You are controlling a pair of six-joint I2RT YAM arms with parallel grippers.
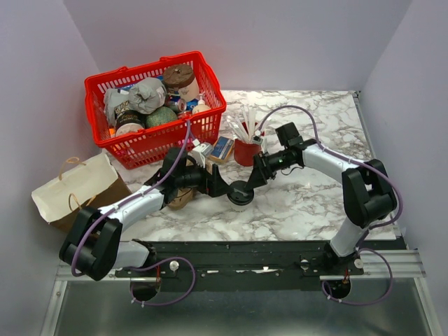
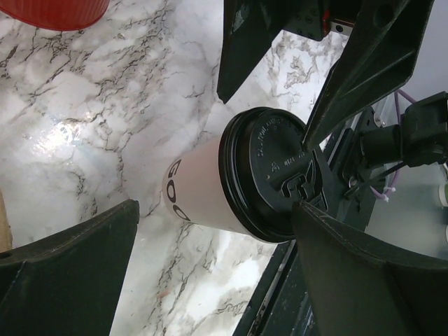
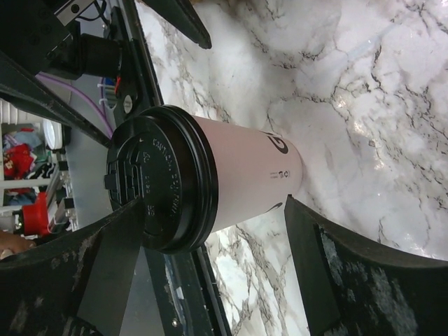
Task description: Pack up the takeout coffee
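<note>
Two hands, both spread open, flank the upright coffee cup (image 1: 240, 194) on the table (image 1: 308, 203): left hand (image 1: 224, 188) at its 9 o'clock, right hand (image 1: 253, 180) at its 1 o'clock, equally near, neither gripping it.

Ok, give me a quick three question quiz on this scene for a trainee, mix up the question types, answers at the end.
1. True or false: the takeout coffee lies on its side.
2. Where is the red cup of white cutlery? A: inside the red basket; B: on the marble table, right of the basket; C: on top of the coffee's lid.
3. Which grippers are at the coffee?
Key: 1 false, it stands upright with its black lid on. 2 B. 3 both: the left gripper and the right gripper flank it.
</note>
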